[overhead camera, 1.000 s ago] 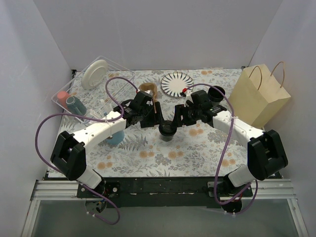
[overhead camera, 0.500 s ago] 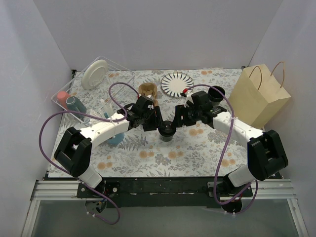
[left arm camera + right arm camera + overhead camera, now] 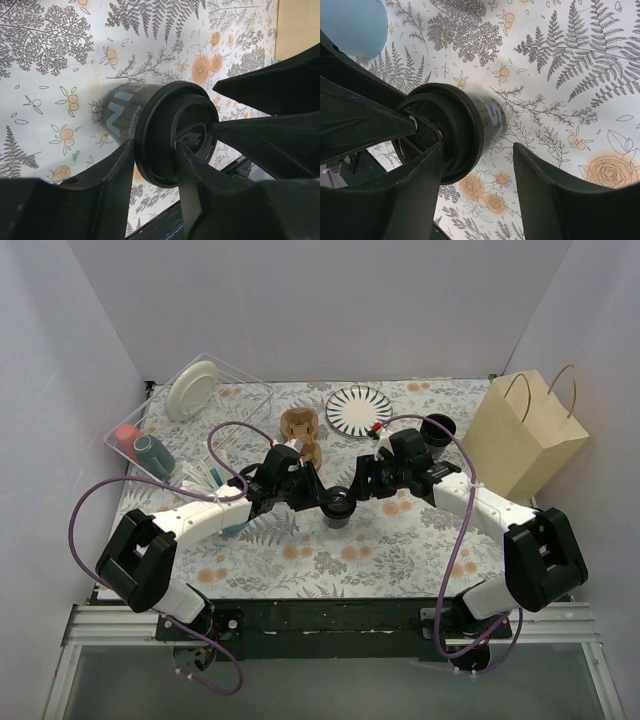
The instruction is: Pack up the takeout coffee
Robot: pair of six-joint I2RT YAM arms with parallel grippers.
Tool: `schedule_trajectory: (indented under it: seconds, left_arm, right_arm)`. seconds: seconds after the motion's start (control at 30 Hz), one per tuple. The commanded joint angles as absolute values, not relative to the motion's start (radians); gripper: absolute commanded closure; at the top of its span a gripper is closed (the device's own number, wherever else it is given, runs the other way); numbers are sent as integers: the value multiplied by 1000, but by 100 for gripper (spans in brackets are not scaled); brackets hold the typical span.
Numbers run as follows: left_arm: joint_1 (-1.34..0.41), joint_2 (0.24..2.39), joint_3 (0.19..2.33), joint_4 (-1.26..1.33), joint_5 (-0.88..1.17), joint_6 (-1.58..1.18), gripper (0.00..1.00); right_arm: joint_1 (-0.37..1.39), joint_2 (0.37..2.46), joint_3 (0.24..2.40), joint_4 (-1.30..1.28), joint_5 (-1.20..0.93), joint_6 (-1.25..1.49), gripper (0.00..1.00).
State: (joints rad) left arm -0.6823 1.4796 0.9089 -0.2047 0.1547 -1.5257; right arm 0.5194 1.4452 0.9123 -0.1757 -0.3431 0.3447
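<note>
Although both arms meet at the centre of the top frame, you have nothing packed yet. Neither cup sits in the cardboard carrier [image 3: 300,426] at upper centre or in the paper bag [image 3: 520,440] at the right edge.

Your first coffee cup [image 3: 338,506] stands on the desk [image 3: 400,550] just below centre, lid on. Your left pincer [image 3: 154,150] is clenched on that cup's lid rim, with one finger outside the rim and the other across the lid's top. Your right pincer [image 3: 479,147] is released and straddles the same cup; one finger lies against the lid and the other stands clear of the cup's side. I judge this a grasp or hand-over under way, with the lift not yet made.

Your second coffee cup [image 3: 438,428] waits at upper right, near the bag and apart from both pincers. Both cups are left to move, and I cannot tell whether carrier or bag should receive them.

The desk wears a white cloth printed with ferns and orange flowers. A striped plate [image 3: 358,410] lies just right of the carrier. A clear bin [image 3: 240,375] at upper left holds a white plate [image 3: 190,390]. A light-blue cup [image 3: 352,22] shows at the top left of the right wrist view, near the first cup. Plain pale walls close the back and both sides.
</note>
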Motion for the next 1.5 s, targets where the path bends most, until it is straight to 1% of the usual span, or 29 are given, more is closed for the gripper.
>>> schedule_trajectory:
  seconds: [0.0, 0.4, 0.6, 0.93, 1.07, 1.27, 1.47]
  left_arm:
    - [-686, 1456, 841, -249, 153, -1502, 71]
    - [-686, 1433, 680, -45, 215, -1529, 76]
    - [-686, 1442, 702, -35, 225, -1500, 76]
    - [-686, 1503, 821, -115, 227, -1433, 74]
    - [-686, 1512, 853, -120, 233, -1422, 72]
    - [-686, 1525, 865, -127, 227, -1413, 71]
    - [-686, 1532, 828, -100, 230, -1433, 70]
  right_arm:
    - [525, 1410, 896, -164, -313, 339, 37]
    - [517, 1373, 767, -94, -296, 345, 40]
    - [497, 1352, 748, -69, -362, 356, 41]
    - [448, 1322, 824, -71, -448, 394, 33]
    - [443, 1322, 836, -71, -466, 400, 32]
    - [442, 1315, 835, -45, -518, 426, 32]
    - [442, 1319, 795, -9, -540, 459, 28]
